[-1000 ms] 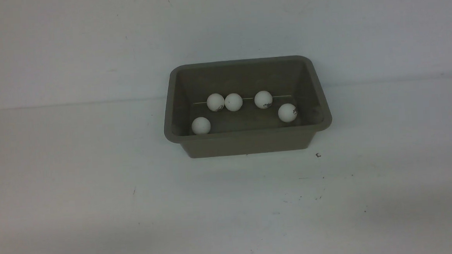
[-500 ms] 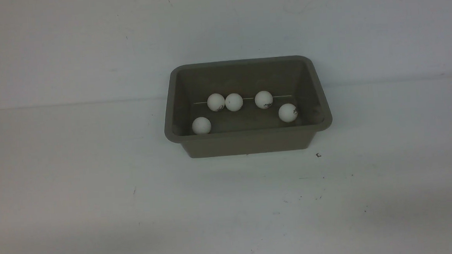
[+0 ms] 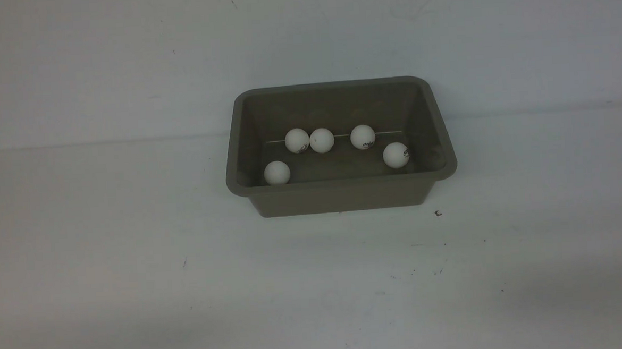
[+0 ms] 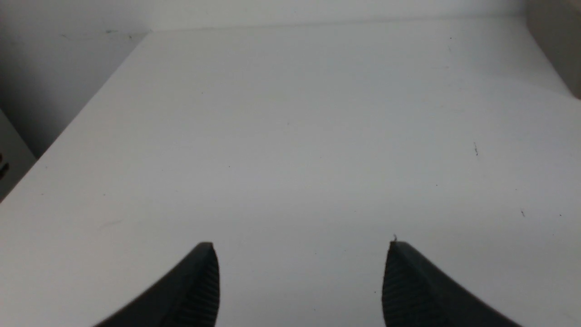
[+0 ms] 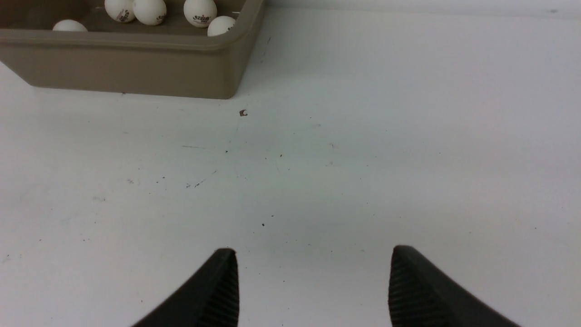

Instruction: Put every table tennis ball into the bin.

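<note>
Table tennis balls [image 3: 321, 140] remain unmoved inside the bin [image 3: 338, 194].

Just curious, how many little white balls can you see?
5, all inside the bin: three along the far side, one near-left, one right. None looks hidden.

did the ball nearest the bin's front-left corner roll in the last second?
No. The small white table tennis ball sits at the same spot against the grey-brown plastic bin's near wall, same gap to the left wall.

Bare lab-style test bench, scuffed white tabletop [image 3: 134, 258], plain white wall [image 3: 124, 56]
</note>
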Controlling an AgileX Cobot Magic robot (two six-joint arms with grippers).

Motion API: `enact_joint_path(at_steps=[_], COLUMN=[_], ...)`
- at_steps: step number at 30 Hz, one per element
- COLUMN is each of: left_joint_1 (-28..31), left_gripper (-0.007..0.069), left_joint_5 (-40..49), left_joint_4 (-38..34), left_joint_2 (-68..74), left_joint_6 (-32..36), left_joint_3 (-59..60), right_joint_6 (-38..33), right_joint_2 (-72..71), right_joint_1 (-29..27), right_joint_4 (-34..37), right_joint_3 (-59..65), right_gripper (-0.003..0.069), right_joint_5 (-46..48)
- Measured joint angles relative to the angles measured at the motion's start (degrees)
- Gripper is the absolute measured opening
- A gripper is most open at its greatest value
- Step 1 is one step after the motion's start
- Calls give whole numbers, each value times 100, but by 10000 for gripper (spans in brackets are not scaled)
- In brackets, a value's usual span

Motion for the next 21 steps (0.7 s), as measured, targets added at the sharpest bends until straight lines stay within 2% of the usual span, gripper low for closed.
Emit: enact_joint_path(at_steps=[21], left_joint_1=[0], left_gripper=[437], left_joint_5=[0], left_joint_4=[0], left_joint_2=[0], left_joint_6=[6], left_joint_3=[0], right_joint_6=[0], right_joint_2=[0], right_joint_1=[0], right_joint_4=[0], right_joint_3=[0], right_gripper=[408], right_joint_5=[71])
